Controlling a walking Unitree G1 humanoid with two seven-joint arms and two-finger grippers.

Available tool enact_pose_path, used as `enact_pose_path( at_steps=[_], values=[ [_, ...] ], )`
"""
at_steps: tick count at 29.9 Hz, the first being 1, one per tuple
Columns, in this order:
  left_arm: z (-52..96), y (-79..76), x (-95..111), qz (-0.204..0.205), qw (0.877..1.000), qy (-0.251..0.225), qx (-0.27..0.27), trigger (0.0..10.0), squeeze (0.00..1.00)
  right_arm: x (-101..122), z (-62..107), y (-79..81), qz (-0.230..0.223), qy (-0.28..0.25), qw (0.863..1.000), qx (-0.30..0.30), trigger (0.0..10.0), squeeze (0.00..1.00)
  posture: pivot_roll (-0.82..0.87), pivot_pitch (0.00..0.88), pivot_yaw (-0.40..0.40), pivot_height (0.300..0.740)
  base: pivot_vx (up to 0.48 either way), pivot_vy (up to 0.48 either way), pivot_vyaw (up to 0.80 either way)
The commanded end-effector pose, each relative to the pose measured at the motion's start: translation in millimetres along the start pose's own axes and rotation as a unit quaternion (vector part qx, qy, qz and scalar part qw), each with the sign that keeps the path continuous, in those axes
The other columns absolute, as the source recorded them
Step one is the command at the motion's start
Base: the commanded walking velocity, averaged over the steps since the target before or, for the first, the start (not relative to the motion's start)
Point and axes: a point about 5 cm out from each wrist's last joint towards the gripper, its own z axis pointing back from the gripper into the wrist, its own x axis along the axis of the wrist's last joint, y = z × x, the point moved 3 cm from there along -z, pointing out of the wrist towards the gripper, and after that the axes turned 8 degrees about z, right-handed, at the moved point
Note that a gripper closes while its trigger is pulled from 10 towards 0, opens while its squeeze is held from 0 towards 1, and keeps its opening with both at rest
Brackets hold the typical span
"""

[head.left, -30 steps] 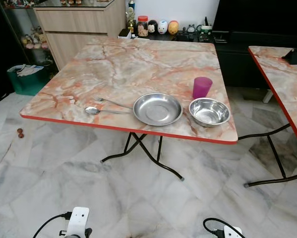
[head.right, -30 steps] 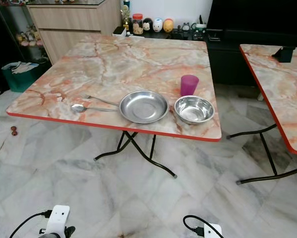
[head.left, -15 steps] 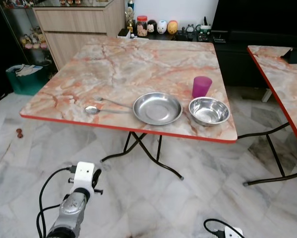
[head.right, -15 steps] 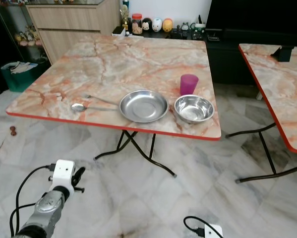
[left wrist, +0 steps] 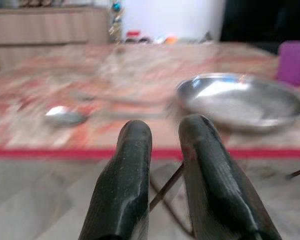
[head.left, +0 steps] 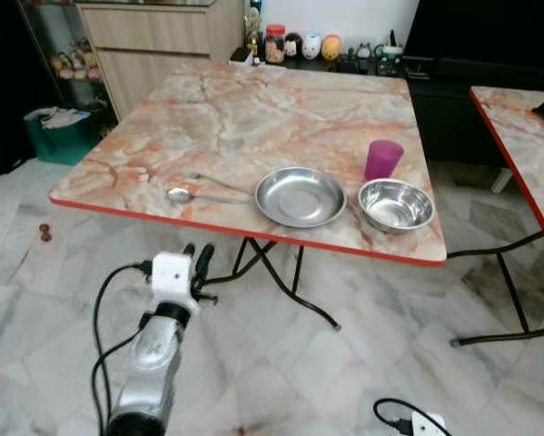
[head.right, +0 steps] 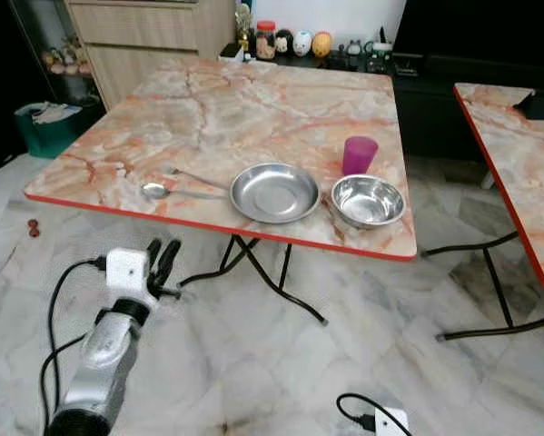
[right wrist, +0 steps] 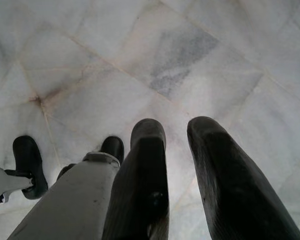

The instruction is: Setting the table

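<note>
On the marble-patterned table point(head.left: 253, 118) a spoon point(head.left: 179, 193) and a fork point(head.left: 212, 183) lie left of a steel plate point(head.left: 301, 196). A steel bowl point(head.left: 396, 204) sits right of the plate, with a purple cup point(head.left: 382, 160) behind it. My left gripper point(head.left: 197, 254) is raised in front of the table's red near edge, a little above table height, open by a narrow gap and holding nothing. Its wrist view looks past the gripper point(left wrist: 165, 132) at the blurred spoon point(left wrist: 64, 116) and plate point(left wrist: 242, 100). My right gripper point(right wrist: 177, 135) hangs over the floor, slightly open.
The table's black folding legs point(head.left: 281, 282) stand under it. A second marble table point(head.left: 526, 154) is at the right. Behind are a wooden cabinet point(head.left: 163, 36), a green bin point(head.left: 63, 136) and a black stand point(head.left: 462, 100). The white part with a cable point(head.left: 417, 422) is the top of my right gripper, above the tiled floor.
My left arm has risen from the bottom edge and reached forward toward the table's near edge. The camera has shifted a little. The tableware has not moved.
</note>
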Motion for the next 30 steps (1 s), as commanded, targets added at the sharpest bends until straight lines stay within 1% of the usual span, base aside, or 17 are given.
enact_pose_path(
  at_steps=[1, 2, 5, 10, 13, 16, 18, 20, 21, 22, 23, 24, 26, 30],
  values=[
    [-2.2, -4.7, 4, 0.006, 1.0, -0.001, -0.006, 10.0, 0.0, 0, 0.3, -1.5, -0.001, -0.002, 1.0, -0.003, 10.0, 0.0, 0.12, 0.0, -0.054, 0.74, 0.0, 0.0, 0.0],
    [-4.7, -8.4, 4, 0.009, 1.0, 0.006, -0.01, 10.0, 0.0, -1, 0.3, -1.2, -0.005, 0.0, 1.0, -0.004, 10.0, 0.0, 0.11, 0.0, -0.047, 0.74, 0.0, 0.0, 0.0],
    [-6.3, -10.2, 6, 0.012, 1.0, 0.012, -0.013, 10.0, 0.0, -2, 0.4, -0.6, -0.02, 0.001, 1.0, -0.005, 10.0, 0.0, 0.1, 0.0, -0.04, 0.74, 0.0, 0.0, -0.42],
    [-9.0, -6.0, 8, 0.008, 1.0, 0.016, -0.011, 10.0, 0.0, -2, 0.2, 0.5, -0.008, 0.003, 1.0, -0.001, 10.0, 0.0, 0.11, 0.0, -0.039, 0.74, 0.0, 0.0, -0.72],
    [-9.7, -3.0, 9, 0.003, 1.0, 0.019, -0.007, 10.0, 0.0, -1, 0.2, 0.5, -0.003, 0.001, 1.0, -0.002, 10.0, 0.0, 0.11, 0.0, -0.041, 0.74, 0.0, 0.0, 0.0],
    [-9.8, -3.4, 9, -0.007, 1.0, 0.024, -0.011, 10.0, 0.0, 0, 0.1, 0.6, -0.003, -0.001, 1.0, -0.003, 10.0, 0.0, 0.11, 0.0, -0.04, 0.74, 0.0, 0.0, 0.0],
    [-9.8, -3.6, 9, -0.006, 1.0, 0.024, -0.01, 10.0, 0.0, 0, 0.1, 0.7, -0.004, -0.002, 1.0, -0.002, 10.0, 0.0, 0.11, 0.0, -0.04, 0.74, 0.0, 0.0, 0.0],
    [-10.3, -4.3, 8, 0.007, 1.0, 0.027, -0.004, 10.0, 0.0, 0, 0.0, 0.9, -0.003, -0.002, 1.0, -0.002, 10.0, 0.0, 0.11, 0.0, -0.039, 0.74, 0.0, 0.0, 0.0],
    [-11.6, -2.2, 9, 0.038, 0.999, 0.026, 0.015, 10.0, 0.0, 0, 0.0, 0.9, -0.002, -0.002, 1.0, -0.001, 10.0, 0.0, 0.11, 0.0, -0.039, 0.74, 0.0, 0.0, 0.0],
    [-12.1, -1.2, 9, 0.05, 0.998, 0.025, 0.021, 10.0, 0.0, 0, 0.0, 0.9, -0.001, -0.001, 1.0, -0.001, 10.0, 0.0, 0.11, 0.0, -0.039, 0.74, 0.0, 0.0, 0.0],
    [-12.7, -0.6, 10, 0.053, 0.998, 0.024, 0.024, 10.0, 0.0, 0, 0.0, 0.9, 0.001, 0.0, 1.0, -0.001, 10.0, 0.0, 0.11, 0.0, -0.039, 0.74, 0.247, 0.0, 0.0],
    [-13.3, -1.7, 11, 0.04, 0.999, 0.023, 0.016, 10.0, 0.0, 0, 0.0, 0.9, 0.001, 0.0, 1.0, -0.001, 10.0, 0.0, 0.11, 0.0, -0.041, 0.74, 0.304, 0.0, 0.0],
    [-13.3, -2.2, 9, 0.032, 0.999, 0.027, 0.012, 10.0, 0.0, 0, 0.0, 0.8, 0.002, 0.0, 1.0, -0.001, 10.0, 0.0, 0.11, 0.0, -0.042, 0.74, 0.313, 0.0, 0.0],
    [-12.6, -2.3, 8, 0.03, 0.999, 0.03, 0.011, 10.0, 0.0, -1, 0.1, 0.4, -0.002, 0.0, 1.0, -0.002, 10.0, 0.0, 0.11, 0.0, -0.043, 0.74, 0.334, 0.0, 0.0]
  ],
)
